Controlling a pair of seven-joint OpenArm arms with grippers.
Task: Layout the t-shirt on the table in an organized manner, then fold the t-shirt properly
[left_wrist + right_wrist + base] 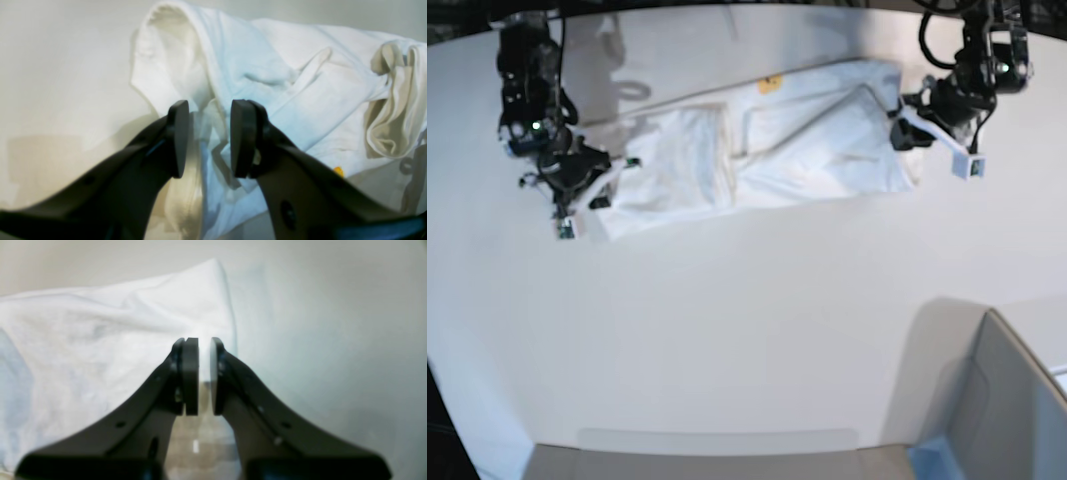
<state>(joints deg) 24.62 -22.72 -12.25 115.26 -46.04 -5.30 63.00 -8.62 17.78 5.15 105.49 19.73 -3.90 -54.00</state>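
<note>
T-shirt lying bunched and part-folded lengthwise on the table, not yet a neat fold; left gripper parted around a fabric ridge, right gripper nearly closed at the cloth's edge, grip uncertain

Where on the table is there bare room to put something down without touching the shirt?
The table is bare across its wide stretch below the t-shirt, left of the grey bin. It is crowded along the top: the left gripper and right gripper stand at the shirt's two ends.
</note>
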